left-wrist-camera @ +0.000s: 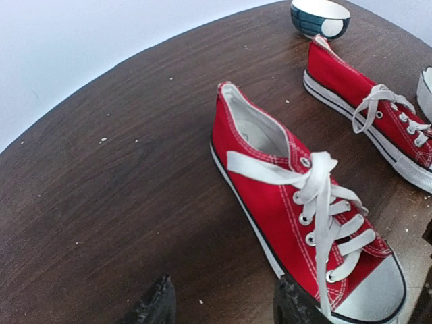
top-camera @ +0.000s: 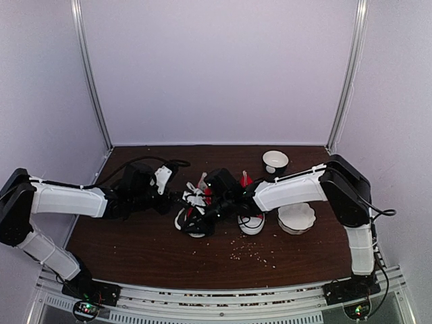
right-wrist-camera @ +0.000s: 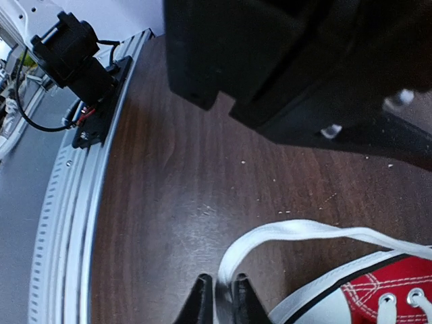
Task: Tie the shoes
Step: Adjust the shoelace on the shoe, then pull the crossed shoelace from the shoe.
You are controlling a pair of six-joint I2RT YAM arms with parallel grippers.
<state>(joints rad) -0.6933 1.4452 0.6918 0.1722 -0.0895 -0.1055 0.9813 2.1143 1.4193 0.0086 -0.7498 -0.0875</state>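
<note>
Brown tabletop (top-camera: pixel 135 250) fills the floor of the booth, and both arms are stretched in toward its middle: the left arm (top-camera: pixel 67 200) from the left, the right arm (top-camera: pixel 290 191) from the right. That's where the pair of red shoes sits, side by side, white toes pointing to the near edge. The left wrist view looks right along one shoe (left-wrist-camera: pixel 270 202), with its laces criss-crossed up the eyelets and one strand lying across the open mouth. The second shoe (left-wrist-camera: pixel 344 81) sits just beyond it.

A white scalloped dish (top-camera: pixel 297 217) rests to the right of the pair, with a small bowl (left-wrist-camera: pixel 317 23) behind.

The left gripper (left-wrist-camera: pixel 226 307) hangs with its fingers spread wide, holding nothing, one fingertip right by the shoe's sole. The right gripper (right-wrist-camera: pixel 221 304) is low over the wood, pinched tight on a white lace (right-wrist-camera: pixel 290 231) that arcs back over the toe cap. Pale crumbs (top-camera: pixel 253 253) dot the near side.
</note>
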